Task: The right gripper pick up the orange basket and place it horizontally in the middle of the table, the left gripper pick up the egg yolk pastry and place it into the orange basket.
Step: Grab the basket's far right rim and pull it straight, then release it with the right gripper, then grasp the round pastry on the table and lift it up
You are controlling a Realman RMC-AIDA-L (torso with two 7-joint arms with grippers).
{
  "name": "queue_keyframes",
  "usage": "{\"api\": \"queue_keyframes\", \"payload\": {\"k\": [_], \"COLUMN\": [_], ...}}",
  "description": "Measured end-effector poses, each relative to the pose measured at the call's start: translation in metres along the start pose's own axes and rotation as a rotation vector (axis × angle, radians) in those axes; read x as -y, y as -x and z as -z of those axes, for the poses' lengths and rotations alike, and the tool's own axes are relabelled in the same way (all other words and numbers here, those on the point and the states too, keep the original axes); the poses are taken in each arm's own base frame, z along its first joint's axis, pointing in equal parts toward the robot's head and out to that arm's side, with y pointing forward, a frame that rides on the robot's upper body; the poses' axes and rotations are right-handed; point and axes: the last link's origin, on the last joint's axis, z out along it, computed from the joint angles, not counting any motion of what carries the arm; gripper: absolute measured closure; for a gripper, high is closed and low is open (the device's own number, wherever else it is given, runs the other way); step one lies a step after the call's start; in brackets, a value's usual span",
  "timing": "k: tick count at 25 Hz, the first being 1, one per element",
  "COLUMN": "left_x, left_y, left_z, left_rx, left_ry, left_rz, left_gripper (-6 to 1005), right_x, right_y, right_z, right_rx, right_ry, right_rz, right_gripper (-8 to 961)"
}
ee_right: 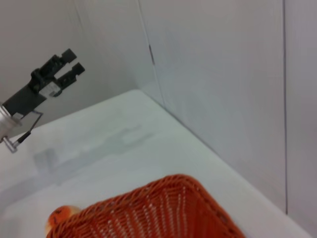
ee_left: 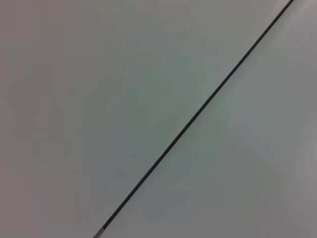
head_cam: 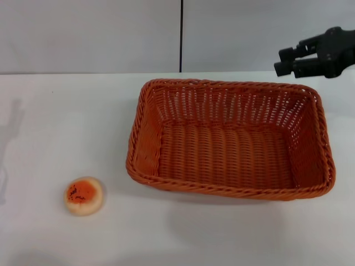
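The orange basket (head_cam: pixel 222 191) lies lengthwise on the white table (head_cam: pixel 66 127), right of centre, with nothing in it. Its corner (ee_right: pixel 163 208) also shows in the right wrist view. The egg yolk pastry (head_cam: pixel 84 195) sits orange face up near the front left, apart from the basket, and peeks out behind the basket's rim (ee_right: pixel 59 215). My right gripper (head_cam: pixel 283 61) hangs open and empty above the basket's far right corner. My left gripper (ee_right: pixel 73 59) is out of the head view. The right wrist view shows it raised over the table's left side, open, holding nothing.
A grey wall with a dark vertical seam (head_cam: pixel 181 36) stands behind the table's far edge. The left wrist view shows only that wall and the seam (ee_left: pixel 198 114). A shadow of the left arm (head_cam: pixel 11 133) falls on the table's left side.
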Motion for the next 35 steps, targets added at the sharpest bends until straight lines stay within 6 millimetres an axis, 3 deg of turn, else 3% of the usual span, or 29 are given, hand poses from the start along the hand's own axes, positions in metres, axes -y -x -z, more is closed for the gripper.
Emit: {"api": "queue_keyframes", "payload": {"k": [4, 9, 10, 14, 15, 18, 20, 21, 25, 26, 30, 35], "left_x": [0.0, -0.001, -0.001, -0.004, -0.006, -0.01, -0.014, -0.014, -0.028, -0.03, -0.031, -0.026], "left_y": [0.0, -0.002, -0.004, -0.006, -0.007, -0.008, -0.009, -0.009, -0.019, -0.022, -0.024, -0.015], "left_z": [-0.001, -0.002, -0.005, -0.013, -0.018, -0.024, -0.027, -0.027, -0.018, -0.014, 0.003, 0.019], "left_rx": [0.0, 0.029, 0.058, 0.152, 0.209, 0.276, 0.328, 0.328, 0.419, 0.436, 0.549, 0.671], "left_ry": [0.002, 0.039, 0.074, 0.172, 0.226, 0.294, 0.356, 0.356, 0.561, 0.593, 0.689, 0.72], "left_rz": [0.0, -0.015, -0.028, -0.048, -0.054, -0.078, -0.11, -0.11, -0.194, -0.208, -0.246, -0.27], "left_gripper": [248, 251, 252, 254, 254, 256, 257, 258, 260, 260, 263, 265], "right_x": [0.002, 0.006, 0.004, -0.002, -0.008, -0.012, -0.019, -0.019, -0.027, -0.027, -0.03, -0.029], "right_y": [0.0, -0.014, -0.027, -0.045, -0.06, -0.074, -0.101, -0.101, -0.145, -0.145, -0.176, -0.188], "right_z": [0.001, 0.021, 0.037, 0.056, 0.071, 0.084, 0.1, 0.1, 0.113, 0.113, 0.12, 0.12], "right_rx": [0.051, 0.28, 0.422, 0.604, 0.748, 0.864, 0.998, 0.998, 1.093, 1.093, 1.11, 1.121], "right_ry": [-0.025, -0.129, -0.195, -0.283, -0.353, -0.425, -0.571, -0.571, -0.798, -0.798, -0.969, -1.042], "right_rz": [0.004, -0.034, -0.047, -0.056, -0.078, -0.098, -0.105, -0.105, -0.152, -0.152, -0.232, -0.302], "right_gripper": [562, 562, 562, 562, 562, 563, 563, 563, 563, 563, 563, 563]}}
